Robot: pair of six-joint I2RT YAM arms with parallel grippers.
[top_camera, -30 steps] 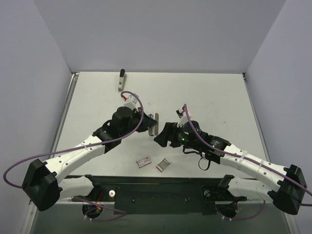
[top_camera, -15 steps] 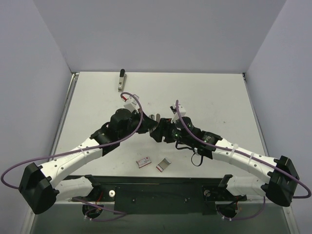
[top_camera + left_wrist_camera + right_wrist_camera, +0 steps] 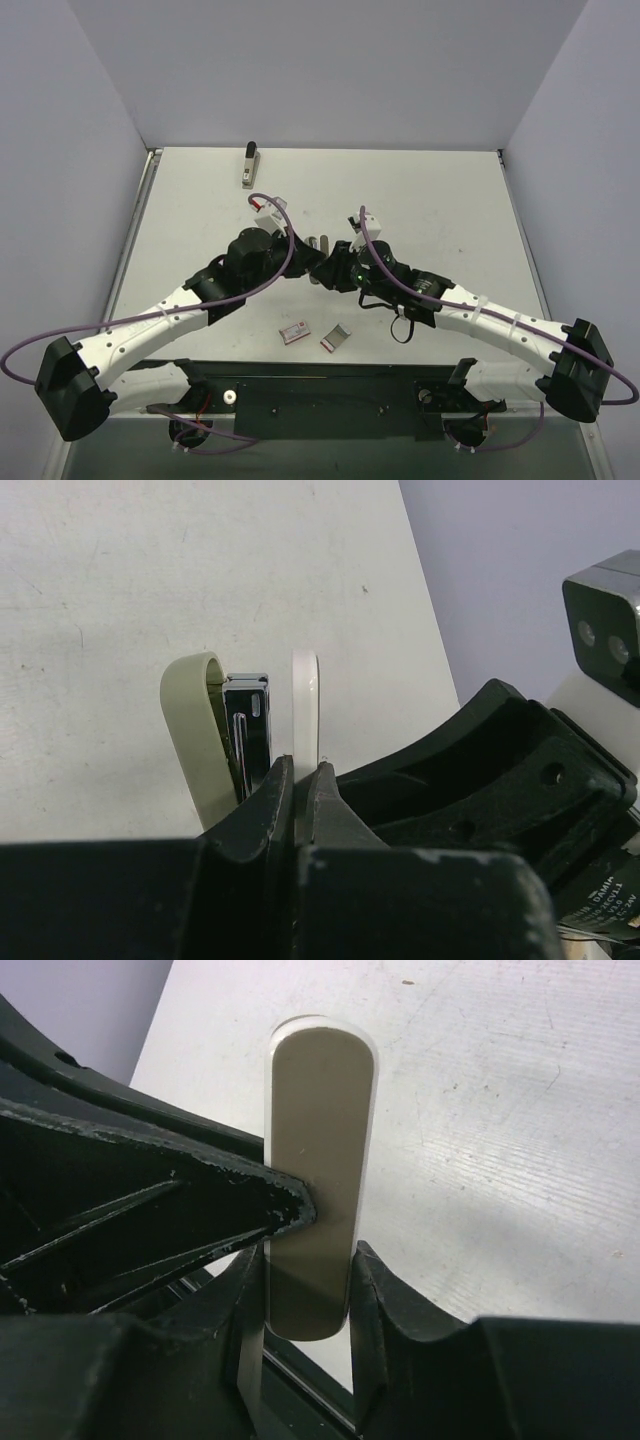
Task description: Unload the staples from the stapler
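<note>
The stapler (image 3: 320, 244) is held off the table between both grippers, near the table's middle, and it is spread open. My left gripper (image 3: 306, 258) (image 3: 300, 772) is shut on its thin white bar (image 3: 305, 695). Beside that bar stand the chrome magazine (image 3: 250, 725) and the beige top arm (image 3: 195, 730). My right gripper (image 3: 326, 268) (image 3: 308, 1257) has a finger pressed against each long edge of that same white bar. A black finger of the left gripper (image 3: 200, 1195) crosses in front of it. The staples cannot be made out in the magazine.
A small red-and-white box (image 3: 294, 332) and a small grey box (image 3: 335, 338) lie near the front edge. A second stapler with a black end (image 3: 250, 165) lies at the back left. Walls close in the table (image 3: 440, 200) at the back and both sides.
My right gripper moved left up to the stapler and closed its jaws onto the thin white bar. The left gripper kept its grip and lifted the stapler slightly.
</note>
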